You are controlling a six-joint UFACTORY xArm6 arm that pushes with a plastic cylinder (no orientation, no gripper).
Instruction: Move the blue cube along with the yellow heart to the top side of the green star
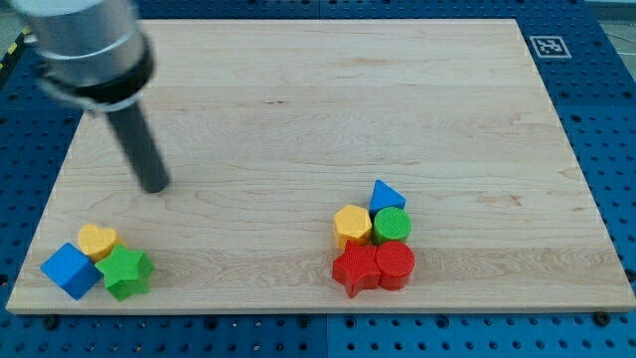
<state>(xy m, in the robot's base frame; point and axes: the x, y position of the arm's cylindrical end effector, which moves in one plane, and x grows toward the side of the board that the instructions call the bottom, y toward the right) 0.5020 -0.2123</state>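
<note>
My tip (156, 187) hovering over bare table (318, 109), at 12 o'clock from left cluster, well apart from it. No jaws on this rig, just rod; nothing clenched or grasped.

Blue cube (70, 269) sitting at 9 o'clock of green star (126, 271); yellow heart (97, 240) at star's 11 o'clock, seemingly touching both, though contact hard to confirm.

Step in hand, judging: swinging tip round to cube's 7 o'clock, then pushing toward 1 o'clock, keeping heart ahead. Risk: cube nudging star, or heart slipping sideways. Right cluster irrelevant.

My tip (156, 186) hovers over bare table beyond the yellow heart (96, 240); blue cube (70, 269) and green star (126, 271) flank it.
</note>
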